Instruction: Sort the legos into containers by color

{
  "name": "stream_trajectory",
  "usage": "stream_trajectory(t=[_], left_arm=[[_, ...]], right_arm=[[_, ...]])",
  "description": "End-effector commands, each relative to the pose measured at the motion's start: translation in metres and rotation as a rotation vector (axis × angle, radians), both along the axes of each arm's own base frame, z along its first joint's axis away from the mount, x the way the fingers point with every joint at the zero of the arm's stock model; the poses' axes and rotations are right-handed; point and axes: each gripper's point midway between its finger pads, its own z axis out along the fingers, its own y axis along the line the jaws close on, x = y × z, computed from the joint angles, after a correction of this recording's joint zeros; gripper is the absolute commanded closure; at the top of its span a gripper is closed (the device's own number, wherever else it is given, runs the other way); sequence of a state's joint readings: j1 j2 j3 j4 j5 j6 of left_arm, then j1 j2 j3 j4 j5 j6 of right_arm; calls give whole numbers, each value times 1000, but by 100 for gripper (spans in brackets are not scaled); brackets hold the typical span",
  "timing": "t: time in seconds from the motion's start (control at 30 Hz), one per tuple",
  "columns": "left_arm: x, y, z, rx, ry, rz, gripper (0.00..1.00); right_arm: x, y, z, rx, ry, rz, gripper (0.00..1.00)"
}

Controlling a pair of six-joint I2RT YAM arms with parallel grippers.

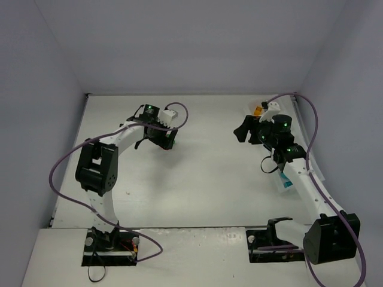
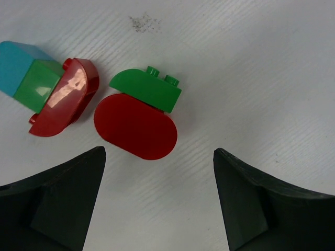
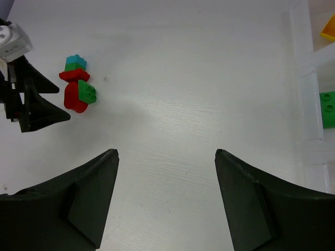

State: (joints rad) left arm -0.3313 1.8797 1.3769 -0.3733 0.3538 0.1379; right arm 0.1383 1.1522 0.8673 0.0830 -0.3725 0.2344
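Note:
Several legos lie in a tight cluster on the white table. In the left wrist view, a red oval brick [image 2: 135,128] touches a green studded brick [image 2: 146,89]. Left of them are a red curved brick [image 2: 65,99], a green block [image 2: 37,86] and a teal block [image 2: 15,65]. My left gripper [image 2: 159,151] hovers just short of the red oval brick, open and empty. The right wrist view shows the same cluster [image 3: 77,86] far to the left. My right gripper [image 3: 166,152] is open and empty over bare table. The containers tray [image 3: 309,104] holds an orange brick [image 3: 330,29] and a green brick [image 3: 328,109].
From above, the left gripper [image 1: 161,140] covers the cluster, and the right gripper [image 1: 245,134] is at mid right. The right arm partly hides the tray [image 1: 286,184] along the right wall. Purple cables loop over both arms.

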Motion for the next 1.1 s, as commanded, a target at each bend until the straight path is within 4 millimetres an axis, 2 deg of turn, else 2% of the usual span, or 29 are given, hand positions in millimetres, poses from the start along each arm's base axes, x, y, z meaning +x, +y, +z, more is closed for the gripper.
stream_trajectory(t=[0.0,0.2,0.4,0.63,0.9,0.97,1.0,1.07], left_arm=[[10,-7,12,-8,-32,-92,23],[23,0,-4,54,-35,-75,23],[40,3,-2,91,-85,-67,23],[44,2,-6,111,-100,-127,22],[42,1,-20,132,-65,-192,23],[40,-1,-22,125,-54,-205,28],[36,-1,-24,123,-38,-213,41],[30,-2,-26,106,-22,-224,51]], right_arm=[[-3,2,22,4,-78,18,29],[-8,2,20,1,-73,20,29],[-8,5,17,6,-64,38,29],[-9,8,16,7,-60,59,29],[-9,9,17,7,-63,70,29],[-10,12,17,14,-60,86,30],[-11,13,17,15,-60,92,30],[-13,16,18,22,-57,114,31]])
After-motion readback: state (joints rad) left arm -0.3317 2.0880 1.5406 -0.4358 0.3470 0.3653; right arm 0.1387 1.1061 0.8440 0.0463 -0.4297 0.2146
